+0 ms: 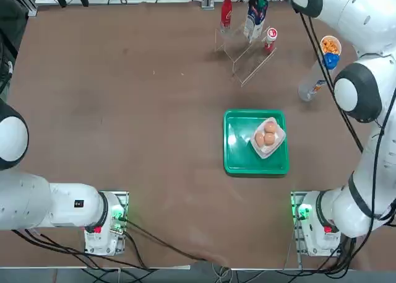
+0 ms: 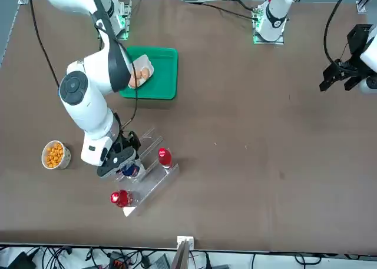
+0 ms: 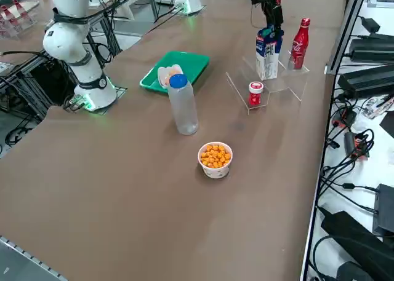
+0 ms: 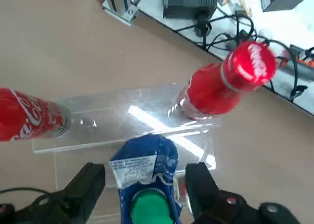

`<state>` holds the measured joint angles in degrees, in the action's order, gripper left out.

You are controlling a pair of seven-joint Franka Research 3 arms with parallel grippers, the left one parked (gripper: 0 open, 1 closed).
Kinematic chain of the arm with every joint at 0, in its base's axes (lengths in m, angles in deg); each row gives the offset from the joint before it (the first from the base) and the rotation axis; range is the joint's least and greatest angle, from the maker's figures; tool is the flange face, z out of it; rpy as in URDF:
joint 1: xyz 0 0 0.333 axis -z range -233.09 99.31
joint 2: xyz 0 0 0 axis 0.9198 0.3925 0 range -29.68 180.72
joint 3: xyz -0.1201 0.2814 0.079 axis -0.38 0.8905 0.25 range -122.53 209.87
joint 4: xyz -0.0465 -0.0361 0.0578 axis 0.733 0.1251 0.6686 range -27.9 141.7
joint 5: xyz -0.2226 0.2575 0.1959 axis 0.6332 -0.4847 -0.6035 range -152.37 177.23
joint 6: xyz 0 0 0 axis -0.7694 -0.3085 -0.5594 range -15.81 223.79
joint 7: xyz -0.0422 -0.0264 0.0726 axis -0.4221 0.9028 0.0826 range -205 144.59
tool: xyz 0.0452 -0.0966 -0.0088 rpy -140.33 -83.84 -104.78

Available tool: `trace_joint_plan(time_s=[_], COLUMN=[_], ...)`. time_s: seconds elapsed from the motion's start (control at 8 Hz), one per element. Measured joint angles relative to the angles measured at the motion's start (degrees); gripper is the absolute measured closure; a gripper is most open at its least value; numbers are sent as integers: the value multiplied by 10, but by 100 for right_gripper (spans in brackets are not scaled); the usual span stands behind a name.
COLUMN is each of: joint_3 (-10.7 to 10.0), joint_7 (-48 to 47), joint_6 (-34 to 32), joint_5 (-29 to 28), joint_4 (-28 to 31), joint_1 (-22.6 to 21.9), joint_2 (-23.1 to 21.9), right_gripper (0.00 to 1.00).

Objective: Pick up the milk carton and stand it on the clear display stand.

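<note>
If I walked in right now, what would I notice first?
Probably the right gripper at the table's far edge, its open fingers either side of the milk carton, which stands on the clear display stand between two red bottles. Nearer the middle, a bright green tray holds eggs.

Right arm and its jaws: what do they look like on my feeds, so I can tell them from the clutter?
The right arm is glossy white with rounded segments and dark grey joint caps. A black cable runs along it. Its base is a metal plate with a green light and red marking. The right gripper is black, with two blocky matte jaws.
</note>
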<state>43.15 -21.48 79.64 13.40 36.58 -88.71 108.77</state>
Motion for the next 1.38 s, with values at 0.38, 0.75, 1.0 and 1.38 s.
trace_joint_plan(time_s=[0.38,0.75,1.0,1.38], joint_3=[-2,-16,-29,-35], joint_7=[-15,-60,-68,-67], joint_6=[9,-80,-180,-277], joint_5=[1,1,1,1], joint_4=[-20,-43,-47,-31], joint_1=[0,15,47,107], joint_2=[-1,-31,-77,-131], right_gripper=[0,0,1,0])
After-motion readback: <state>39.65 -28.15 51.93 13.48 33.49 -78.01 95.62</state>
